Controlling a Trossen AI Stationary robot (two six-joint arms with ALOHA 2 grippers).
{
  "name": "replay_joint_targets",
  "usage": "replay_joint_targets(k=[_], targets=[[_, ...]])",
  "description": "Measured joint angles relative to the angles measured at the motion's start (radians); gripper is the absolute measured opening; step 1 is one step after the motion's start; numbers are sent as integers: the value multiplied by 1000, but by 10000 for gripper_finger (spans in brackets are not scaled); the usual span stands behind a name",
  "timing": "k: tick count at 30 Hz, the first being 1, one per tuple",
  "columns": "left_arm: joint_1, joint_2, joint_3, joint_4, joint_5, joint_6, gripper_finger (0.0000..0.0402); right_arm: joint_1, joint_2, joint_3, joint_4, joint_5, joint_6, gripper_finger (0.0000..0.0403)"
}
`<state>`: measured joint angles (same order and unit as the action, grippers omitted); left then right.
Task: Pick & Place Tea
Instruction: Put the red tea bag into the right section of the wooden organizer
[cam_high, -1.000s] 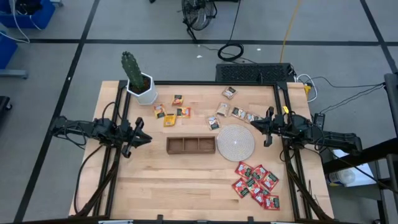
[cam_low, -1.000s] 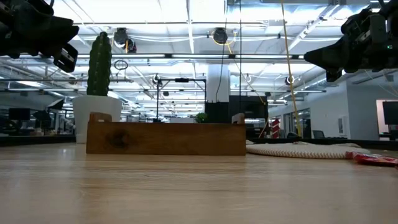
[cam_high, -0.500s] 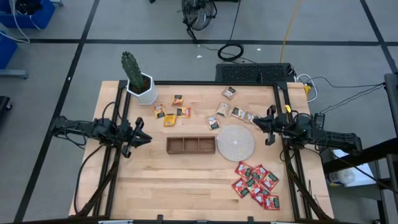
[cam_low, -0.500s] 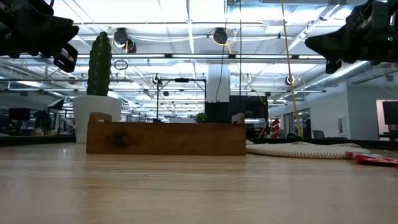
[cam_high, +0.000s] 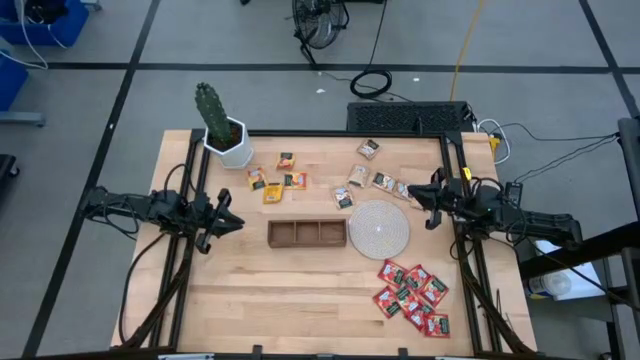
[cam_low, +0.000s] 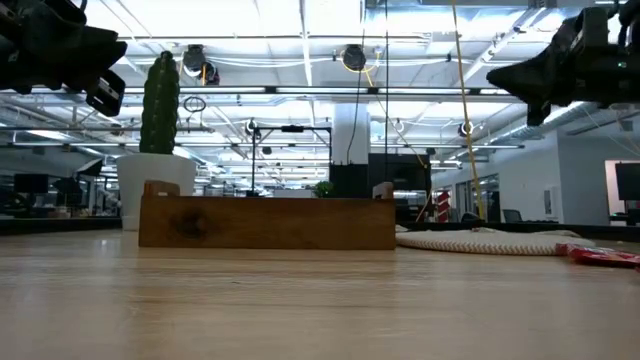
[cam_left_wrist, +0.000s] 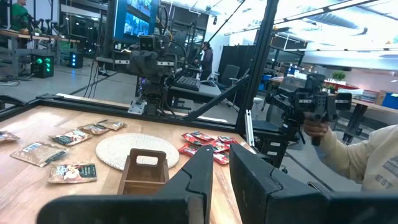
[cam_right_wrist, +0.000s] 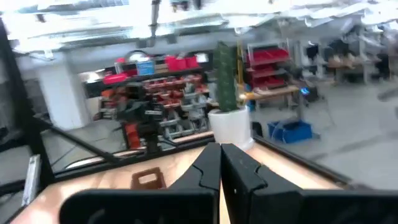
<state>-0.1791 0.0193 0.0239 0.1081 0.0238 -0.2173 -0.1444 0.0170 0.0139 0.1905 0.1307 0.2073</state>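
Right pincer: fingers pressed together, holding nothing, raised at the table's 3 o'clock edge beside the tan tea sachets; left pincer: a narrow slit between its fingers, empty, waiting at 9 o'clock. Tea: tan sachets at 1 o'clock, yellow-orange sachets at 11 o'clock, red sachets piled at 5 o'clock; wooden tray at centre, round disc just beside it. Risk, as judged: flat, overlapping sachets may slip the fingers or lift in twos, and a low approach could snag the disc.
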Motion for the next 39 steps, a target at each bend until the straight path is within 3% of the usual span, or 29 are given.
replay_joint_targets(k=[3, 7, 11, 14, 18, 21, 24, 28, 33, 39], targets=[[0, 0, 0, 0, 0, 0, 58, 2, 0, 0, -30, -67, 111, 0], [0, 0, 0, 0, 0, 0, 58, 2, 0, 0, -18, -266, 65, 0], [0, 0, 0, 0, 0, 0, 58, 3, 14, 12, 9, -293, 85, 15], [0, 0, 0, 0, 0, 0, 58, 4, 66, 53, -65, -319, 107, 62], [0, 0, 0, 0, 0, 0, 58, 40, 201, 117, -143, -323, 193, 154], [0, 0, 0, 0, 0, 0, 58, 86, 345, 185, -174, -417, 294, 212], [0, 0, 0, -1, 0, 0, 58, 144, 501, 282, -306, -479, 422, 241], [0, 0, 0, -1, 0, 0, 58, 236, 694, 418, -480, -472, 500, 244], [0, 0, 0, 0, 0, 0, 58, 342, 901, 553, -578, -474, 586, 233], [0, 0, 0, 0, 0, 0, 58, 461, 1047, 642, -854, -536, 761, 223]])
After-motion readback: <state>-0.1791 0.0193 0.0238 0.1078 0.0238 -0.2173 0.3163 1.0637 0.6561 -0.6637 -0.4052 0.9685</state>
